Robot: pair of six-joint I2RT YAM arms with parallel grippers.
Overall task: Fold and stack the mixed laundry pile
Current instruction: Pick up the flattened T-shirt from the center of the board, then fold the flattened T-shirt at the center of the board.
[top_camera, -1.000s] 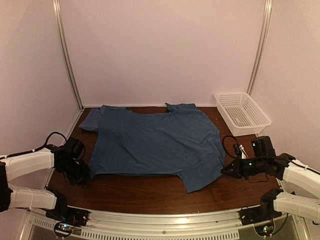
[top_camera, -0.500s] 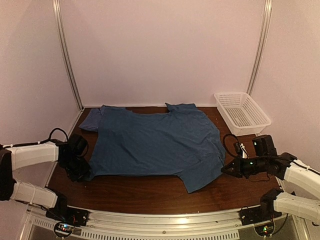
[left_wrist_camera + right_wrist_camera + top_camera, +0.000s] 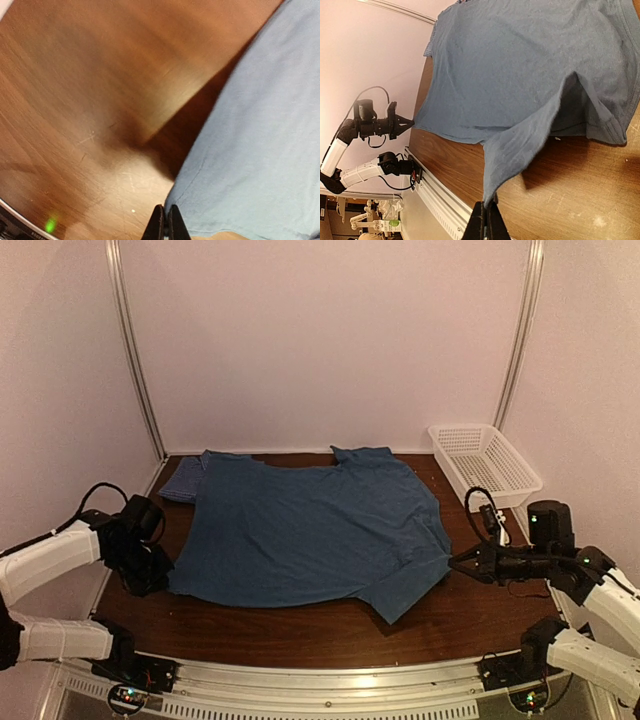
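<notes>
Reaching low from both sides, I see the left gripper (image 3: pixel 163 578) clenched on the teal t-shirt (image 3: pixel 310 525) at its near hem corner and the right gripper (image 3: pixel 457 562) pinching its sleeve. The garment lies spread across the table (image 3: pixel 300 632).

Your left gripper (image 3: pixel 158 580) has closed on the near-left corner of the t-shirt (image 3: pixel 310 530) and drawn it a little outward. Your right gripper (image 3: pixel 455 562) has risen, so the near-right sleeve is now lifted and taut.

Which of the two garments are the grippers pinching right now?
The teal t-shirt, the spread-out one: left gripper holds its near-left corner, right gripper its sleeve. The checked shirt lies ungripped at the far left.
</notes>
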